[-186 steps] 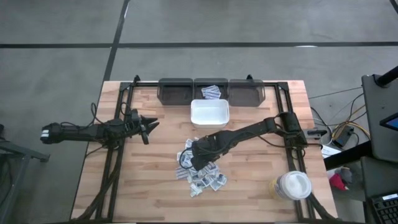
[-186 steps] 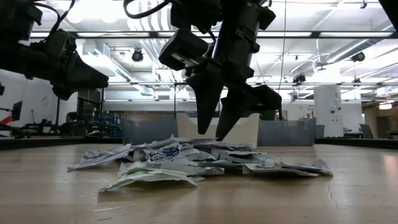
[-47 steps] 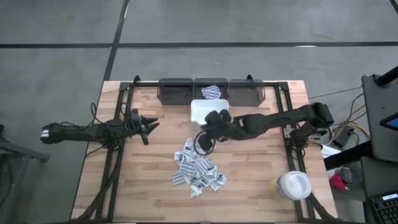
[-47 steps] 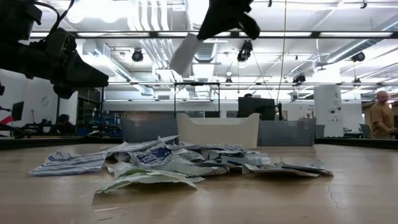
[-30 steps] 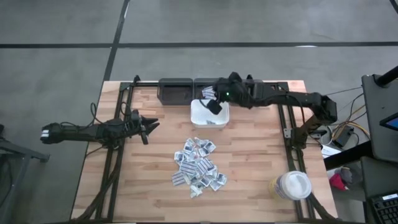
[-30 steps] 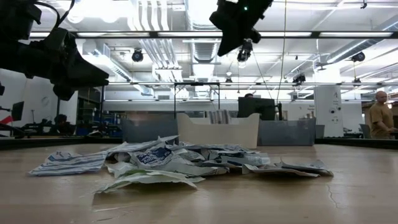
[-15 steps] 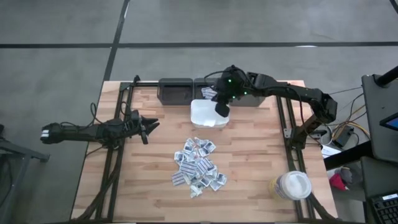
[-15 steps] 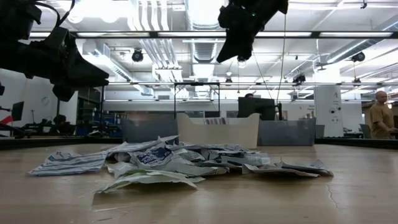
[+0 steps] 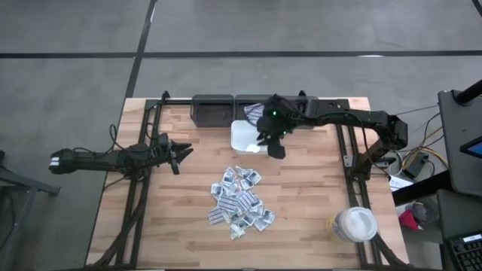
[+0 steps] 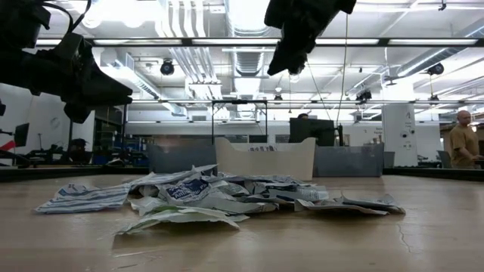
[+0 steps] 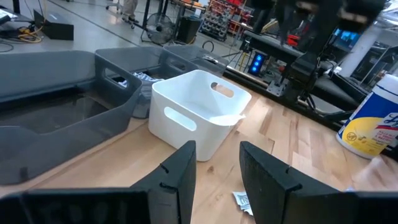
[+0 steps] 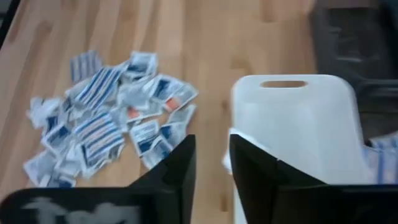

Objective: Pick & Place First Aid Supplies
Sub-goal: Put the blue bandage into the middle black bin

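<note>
I have the right gripper [image 9: 276,148] raised above the near right corner of the white bin [image 9: 245,135], its fingers [image 12: 177,168] parted with a gap between them and nothing pinched. The first aid supplies [image 9: 239,199] lie heaped mid-table, well apart from the bin — a few more sachets [image 9: 252,112] sit in the middle grey bin [image 9: 253,108] behind it. My left gripper [image 9: 179,153] waits off at the table's left side, fingers [image 11: 177,177] spread and empty. The white tub [image 9: 354,223] stands at the near right corner.
</note>
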Controlling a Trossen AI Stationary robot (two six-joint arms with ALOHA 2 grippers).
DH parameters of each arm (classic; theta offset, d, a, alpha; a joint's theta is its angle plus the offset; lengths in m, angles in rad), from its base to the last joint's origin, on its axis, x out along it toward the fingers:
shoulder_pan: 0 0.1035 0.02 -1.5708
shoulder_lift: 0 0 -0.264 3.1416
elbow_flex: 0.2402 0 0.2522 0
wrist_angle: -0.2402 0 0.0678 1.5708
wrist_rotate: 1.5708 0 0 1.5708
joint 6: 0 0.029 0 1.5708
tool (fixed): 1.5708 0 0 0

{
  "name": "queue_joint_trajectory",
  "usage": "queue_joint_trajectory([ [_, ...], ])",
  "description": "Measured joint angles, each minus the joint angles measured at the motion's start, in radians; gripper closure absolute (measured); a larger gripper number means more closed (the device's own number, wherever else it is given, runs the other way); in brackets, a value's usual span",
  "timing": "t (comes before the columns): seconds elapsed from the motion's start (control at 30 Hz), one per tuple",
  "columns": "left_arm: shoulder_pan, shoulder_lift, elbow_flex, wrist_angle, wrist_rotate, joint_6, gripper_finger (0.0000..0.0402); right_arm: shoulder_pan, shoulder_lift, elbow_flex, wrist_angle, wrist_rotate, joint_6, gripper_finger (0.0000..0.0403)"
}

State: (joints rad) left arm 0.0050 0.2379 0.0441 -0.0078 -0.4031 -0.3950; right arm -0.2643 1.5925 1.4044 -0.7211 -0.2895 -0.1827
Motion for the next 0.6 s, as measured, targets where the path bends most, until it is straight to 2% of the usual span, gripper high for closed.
queue_joint_trajectory([
  [0.33, 0.0, 0.0, 0.0, 0.0, -0.006, 0.001, 0.0278, 0.097, 0.014, -0.113, 0.134, 0.075, -0.002, 0.0215],
  [0.47, 0.0, 0.002, 0.0, 0.0, -0.006, 0.001, 0.0278, 0.131, 0.079, -0.11, 0.132, 0.167, -0.035, 0.0203],
  [0.6, 0.0, 0.004, 0.0, -0.002, -0.006, 0.002, 0.0278, 0.152, 0.165, -0.067, 0.134, 0.303, -0.077, 0.0199],
])
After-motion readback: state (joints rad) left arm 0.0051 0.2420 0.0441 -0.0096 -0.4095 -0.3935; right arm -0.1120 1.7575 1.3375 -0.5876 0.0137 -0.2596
